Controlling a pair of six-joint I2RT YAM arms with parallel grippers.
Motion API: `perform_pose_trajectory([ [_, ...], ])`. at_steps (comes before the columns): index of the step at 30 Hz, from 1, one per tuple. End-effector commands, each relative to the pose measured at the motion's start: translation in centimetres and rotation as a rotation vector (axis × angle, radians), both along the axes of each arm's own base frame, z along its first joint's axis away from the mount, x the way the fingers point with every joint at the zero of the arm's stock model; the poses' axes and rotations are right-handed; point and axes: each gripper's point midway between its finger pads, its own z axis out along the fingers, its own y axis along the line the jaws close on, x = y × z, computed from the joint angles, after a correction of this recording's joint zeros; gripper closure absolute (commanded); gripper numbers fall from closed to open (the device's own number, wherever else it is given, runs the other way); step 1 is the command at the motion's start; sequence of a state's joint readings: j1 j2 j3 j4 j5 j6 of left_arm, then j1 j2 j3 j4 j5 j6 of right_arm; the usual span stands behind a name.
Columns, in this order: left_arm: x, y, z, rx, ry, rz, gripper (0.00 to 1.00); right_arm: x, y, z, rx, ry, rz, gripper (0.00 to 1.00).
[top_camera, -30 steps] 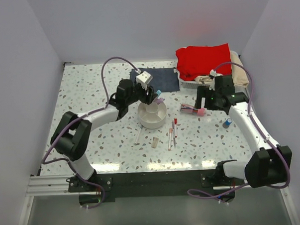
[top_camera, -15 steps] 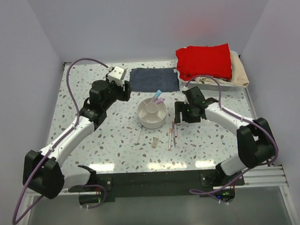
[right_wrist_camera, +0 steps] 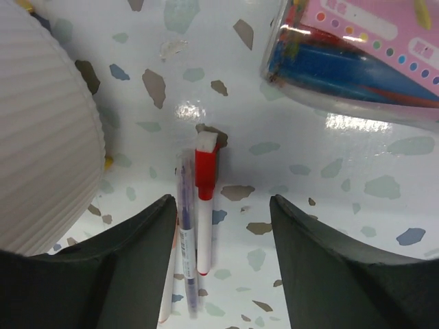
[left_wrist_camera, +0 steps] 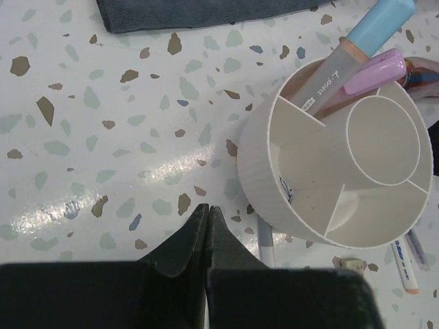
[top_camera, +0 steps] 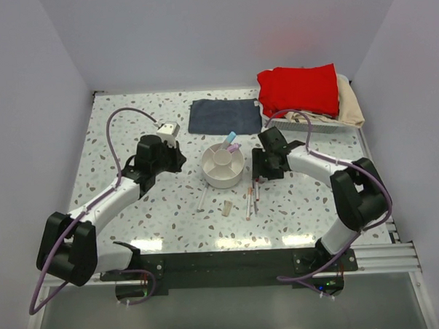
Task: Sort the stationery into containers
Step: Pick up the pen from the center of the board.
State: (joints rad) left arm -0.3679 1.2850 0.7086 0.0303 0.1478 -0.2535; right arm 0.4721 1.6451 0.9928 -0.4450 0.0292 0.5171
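Note:
The round off-white divided container (top_camera: 222, 166) (left_wrist_camera: 274, 171) holds a blue-capped pen (left_wrist_camera: 357, 48) and a pink pen (left_wrist_camera: 376, 70) in one far compartment. My left gripper (top_camera: 181, 164) (left_wrist_camera: 208, 209) is shut and empty, well above the table just left of the container. My right gripper (top_camera: 259, 174) (right_wrist_camera: 221, 200) stands open over a red-capped white pen (right_wrist_camera: 204, 205) and a clear purple pen (right_wrist_camera: 186, 233), right beside the container's ribbed wall (right_wrist_camera: 41, 137). More pens (top_camera: 251, 196) and a small beige block (top_camera: 228, 207) lie in front. A pink-labelled bundle (right_wrist_camera: 357, 62) lies just beyond the right gripper.
A folded dark-blue cloth (top_camera: 225, 115) lies behind the container. The white basket (top_camera: 316, 126) at the back right holds a red cloth (top_camera: 298, 88) and a beige cloth (top_camera: 350, 104). A pale pen (top_camera: 203, 199) lies in front of the container on the left.
My left arm pulled back from the container to its left and its jaws shut. My right arm swung left from the pink bundle to the pens, its jaws narrowing.

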Motion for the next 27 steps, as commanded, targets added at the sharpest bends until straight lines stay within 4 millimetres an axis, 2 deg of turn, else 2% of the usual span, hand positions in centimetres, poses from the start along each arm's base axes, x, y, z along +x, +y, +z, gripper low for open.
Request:
perform_pose_trajectory([
  [1, 0.5, -1.1, 1.4, -0.083, -0.038, -0.01, 1.0, 2.5, 0.4, 0.6, -0.001, -0.052, -0.069, 0.44],
  [11, 0.2, -1.1, 0.9, -0.103, -0.023, -0.009, 1.0, 3.7, 0.5, -0.9, -0.044, -0.027, -0.086, 0.58],
  [14, 0.1, -1.1, 0.9, -0.104, -0.021, -0.008, 1.0, 3.3, 0.2, -1.4, -0.059, -0.007, -0.082, 0.64],
  [15, 0.2, -1.1, 0.9, -0.105, -0.02, -0.008, 1.0, 2.9, 0.0, -1.6, -0.065, 0.004, -0.079, 0.7],
  [19, 0.1, -1.0, 0.8, -0.104, -0.019, -0.009, 1.0, 1.1, -0.3, -2.1, -0.056, 0.045, -0.07, 0.77],
  [20, 0.1, -1.0, 0.9, -0.104, -0.021, -0.009, 1.0, 0.5, -0.5, -2.3, -0.056, 0.052, -0.065, 0.81],
  [22, 0.0, -0.9, 0.7, -0.101, -0.019, -0.008, 1.0, -0.1, -0.8, -2.2, -0.059, 0.05, -0.053, 1.0],
  [25, -0.5, -1.0, 0.1, -0.101, -0.003, -0.022, 1.0, -0.1, -0.6, -0.6, -0.036, 0.006, -0.002, 1.0],
  [26, -0.6, -1.1, 0.0, -0.096, -0.001, -0.033, 1.0, 0.6, -0.1, 1.7, -0.004, -0.054, 0.017, 1.0],
  [27, -1.0, -1.2, -0.4, -0.097, 0.008, -0.051, 1.0, 0.8, -0.1, 2.9, -0.003, -0.084, 0.046, 1.0],
])
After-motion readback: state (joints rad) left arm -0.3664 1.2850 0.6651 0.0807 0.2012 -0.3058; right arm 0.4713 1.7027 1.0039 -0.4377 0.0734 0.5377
